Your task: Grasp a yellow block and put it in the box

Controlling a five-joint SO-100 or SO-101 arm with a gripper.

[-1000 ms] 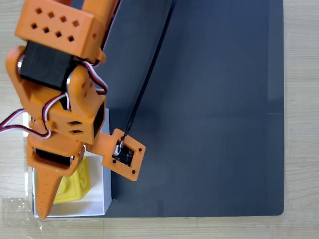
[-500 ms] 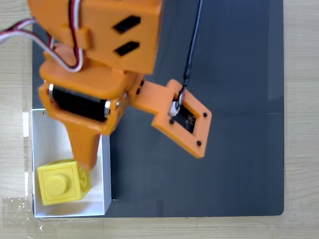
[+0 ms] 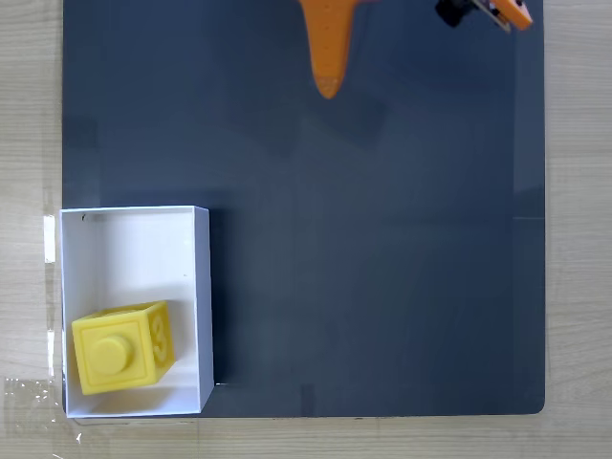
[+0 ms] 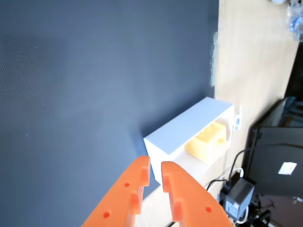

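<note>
The yellow block (image 3: 120, 346) sits inside the white box (image 3: 134, 253) at its near end, stud face up, with an embossed numeral on its right side. In the fixed view the box stands at the lower left corner of the dark mat. My orange gripper (image 3: 328, 88) pokes in from the top edge, far from the box and above bare mat. In the wrist view the gripper (image 4: 155, 165) is shut with nothing between its fingers. Beyond it stands the box (image 4: 177, 137), with the block (image 4: 208, 139) showing inside.
A dark grey mat (image 3: 382, 249) covers most of the light wooden table (image 3: 579, 239). The arm's camera mount (image 3: 492, 10) peeks in at the top right. Clear tape (image 3: 29, 402) lies at the box's lower left. A black monitor (image 4: 279, 156) and cables stand past the table edge.
The arm has lifted off the box and pulled back to the top of the fixed view. The yellow block stays in the box, released.
</note>
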